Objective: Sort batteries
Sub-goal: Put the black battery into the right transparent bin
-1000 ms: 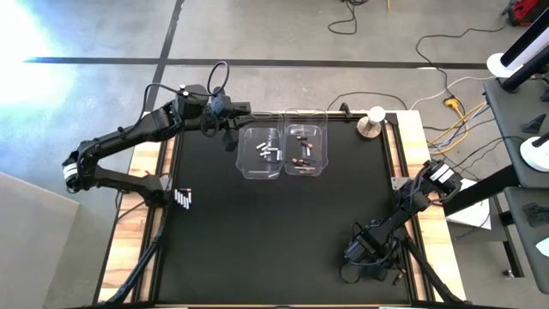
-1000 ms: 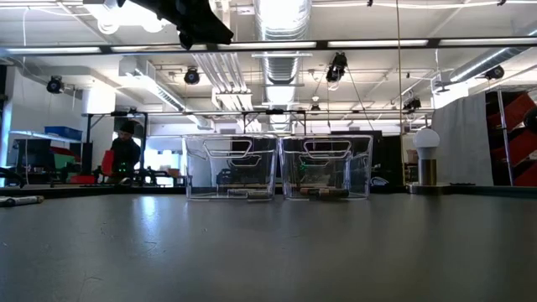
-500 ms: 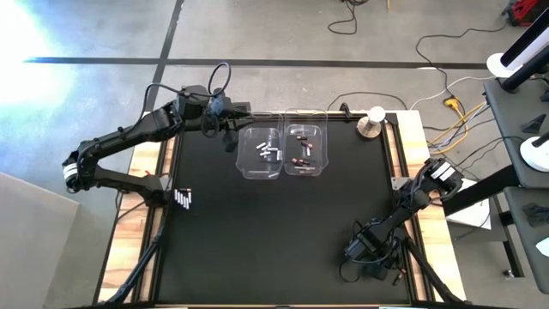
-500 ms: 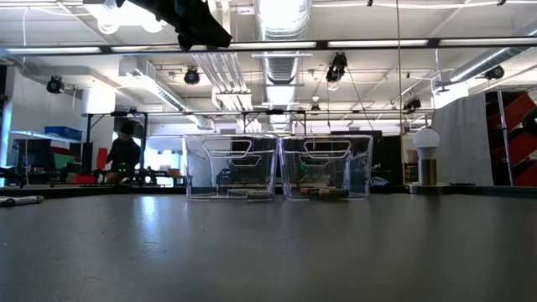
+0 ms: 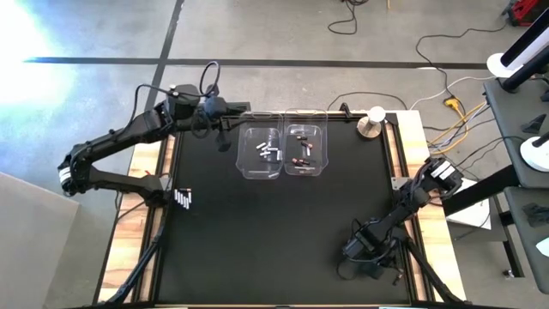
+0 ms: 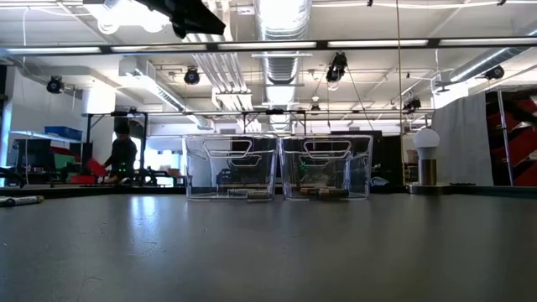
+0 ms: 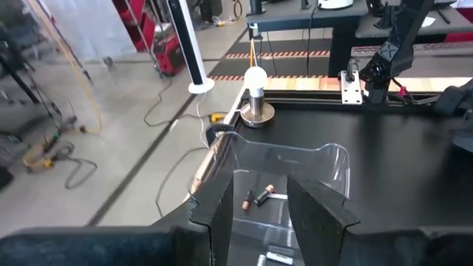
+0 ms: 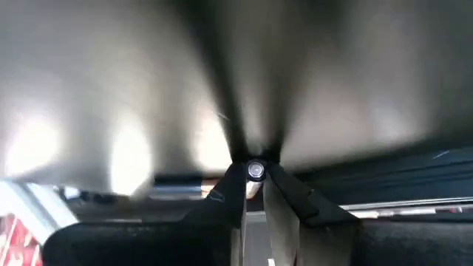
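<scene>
The batteries (image 5: 299,154), tiny smooth cylinders, lie in two clear hard-plastic bins (image 5: 262,165) at twelve o'clock on the matte black desk (image 5: 257,240). The left claw (image 5: 225,129) hangs released, empty, at the bins' nine o'clock. The right claw (image 5: 358,251) rests clenched at five o'clock

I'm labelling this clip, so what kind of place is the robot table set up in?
Most likely an industrial lab or workshop: exposed ceiling ducts and strip lights overhead, a concrete floor with loose cables, and more workbenches with a person behind the table.
</scene>
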Tool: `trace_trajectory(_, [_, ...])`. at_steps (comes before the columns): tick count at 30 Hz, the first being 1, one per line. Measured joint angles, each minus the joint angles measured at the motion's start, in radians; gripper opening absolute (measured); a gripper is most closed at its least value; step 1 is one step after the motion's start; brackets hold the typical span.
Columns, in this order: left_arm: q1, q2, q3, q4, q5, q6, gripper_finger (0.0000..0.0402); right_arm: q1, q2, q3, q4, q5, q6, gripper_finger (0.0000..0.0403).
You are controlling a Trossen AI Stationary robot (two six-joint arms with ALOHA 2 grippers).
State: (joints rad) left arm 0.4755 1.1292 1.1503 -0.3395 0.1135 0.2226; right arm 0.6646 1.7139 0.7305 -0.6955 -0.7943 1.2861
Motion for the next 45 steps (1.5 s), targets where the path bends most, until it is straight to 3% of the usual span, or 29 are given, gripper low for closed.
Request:
trace_trajectory(9, [0.011, -0.006, 0.000, 0.001, 0.000, 0.057, 0.0108, -0.155, -0.119, 0.169, -0.213, 0.380, 0.004, 0.0021])
trace_trajectory(15, [0.014, -0.013, 0.000, 0.004, 0.000, 0.064, 0.0108, -0.344, -0.214, 0.396, -0.376, 0.758, -0.026, 0.0020])
trace_trajectory(19, [0.014, -0.015, 0.009, -0.012, 0.000, 0.064, 0.0108, -0.466, -0.253, 0.559, -0.450, 0.915, -0.135, 0.0020])
trace_trajectory(25, [0.014, -0.017, 0.066, -0.072, -0.001, 0.062, 0.0108, -0.647, -0.254, 0.742, -0.416, 0.963, -0.384, 0.0020])
trace_trajectory(33, [0.015, -0.017, 0.085, -0.071, -0.002, 0.087, 0.0108, -0.932, -0.127, 0.784, -0.245, 0.922, -0.680, 0.0020])
trace_trajectory(37, [0.016, -0.017, 0.085, -0.112, -0.002, 0.074, 0.0108, -1.024, -0.039, 0.784, -0.218, 0.869, -0.760, 0.0020])
trace_trajectory(45, [0.017, -0.017, 0.085, -0.206, -0.002, 0.005, 0.0108, -1.119, 0.100, 0.784, -0.214, 0.865, -0.816, 0.0020])
